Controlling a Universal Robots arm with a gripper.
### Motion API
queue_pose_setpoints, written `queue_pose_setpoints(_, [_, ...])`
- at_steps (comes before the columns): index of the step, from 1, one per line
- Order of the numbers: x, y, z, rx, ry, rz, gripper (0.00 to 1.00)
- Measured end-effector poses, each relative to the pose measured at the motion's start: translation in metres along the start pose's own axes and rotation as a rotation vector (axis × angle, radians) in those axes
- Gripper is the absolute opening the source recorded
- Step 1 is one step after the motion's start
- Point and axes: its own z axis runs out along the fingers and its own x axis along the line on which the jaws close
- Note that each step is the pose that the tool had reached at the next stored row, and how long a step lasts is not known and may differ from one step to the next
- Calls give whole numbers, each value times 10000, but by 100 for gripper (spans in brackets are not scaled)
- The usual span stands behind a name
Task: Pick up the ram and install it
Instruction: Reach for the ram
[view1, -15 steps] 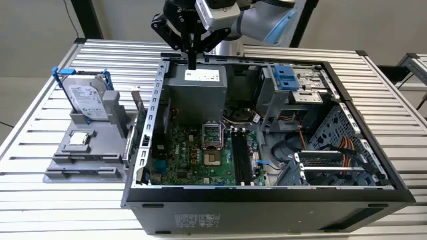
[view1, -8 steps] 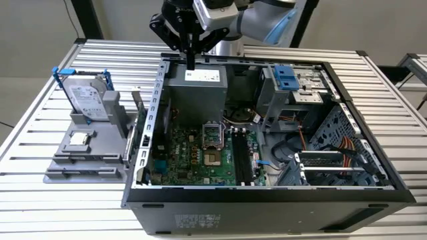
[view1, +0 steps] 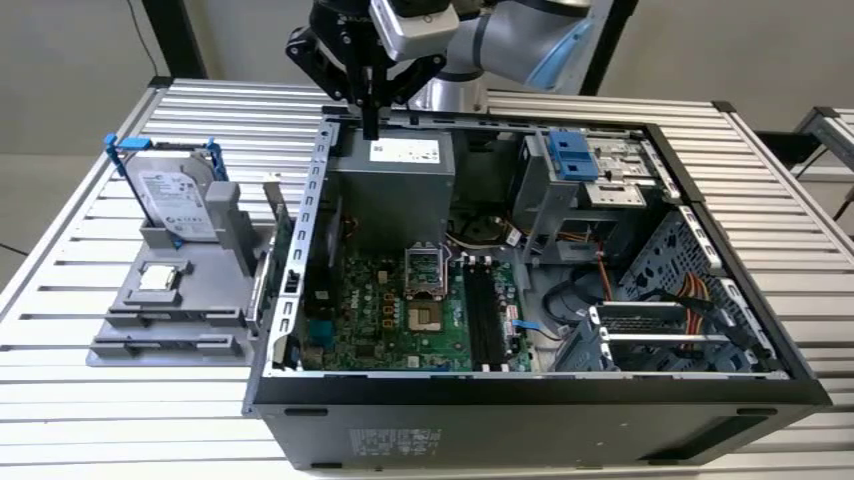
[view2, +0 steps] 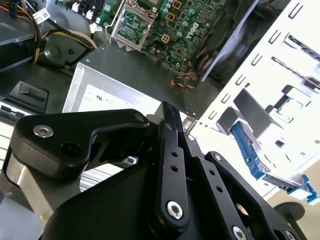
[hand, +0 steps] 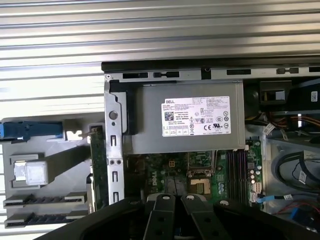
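The ram (view1: 276, 208) sits in the two long, low racks at the front of the grey holder (view1: 160, 315), just outside the open computer case's wall on the exterior view's left. In the first wrist view the ram (hand: 96, 160) is seen edge-on as dark strips at the lower left. My gripper (view1: 370, 122) hangs shut and empty above the case's back edge, over the grey power supply (view1: 394, 185), well above and behind the ram. The black memory slots (view1: 482, 318) lie on the green motherboard (view1: 380, 320) inside the case.
A silver hard drive (view1: 174, 195) in a blue frame stands at the back of the holder, and a small square processor (view1: 160, 277) lies in it. The case holds a drive cage (view1: 587, 175), cables and an open processor socket (view1: 424, 275). A slatted metal table (view1: 80, 400) carries everything.
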Motion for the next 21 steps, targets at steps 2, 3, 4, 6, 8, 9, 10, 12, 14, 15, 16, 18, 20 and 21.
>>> queue_pose_setpoints(2, [21,-1,0,-1,0,0,0])
queue_pose_setpoints(3, [32,-2,0,-1,0,0,0])
queue_pose_setpoints(4, [43,-3,-1,-1,-1,0,0])
queue_pose_setpoints(6, [63,-4,-1,0,0,-1,0])
queue_pose_setpoints(8, [86,-6,-2,-1,-1,0,0])
queue_pose_setpoints(9, [98,-7,-2,0,0,0,0])
queue_pose_setpoints(10, [110,-8,-2,-1,-1,0,0])
queue_pose_setpoints(12, [133,-9,-3,0,0,0,0])
queue_pose_setpoints(14, [158,-11,-3,0,0,0,0])
queue_pose_setpoints(15, [170,-12,-3,-1,0,0,0])
queue_pose_setpoints(16, [181,-13,-4,0,0,0,0])
queue_pose_setpoints(18, [203,-14,-4,0,4,-2,0])
queue_pose_setpoints(20, [227,-16,-5,0,9,-5,0])
queue_pose_setpoints(21, [238,-17,-6,1,17,-8,0])
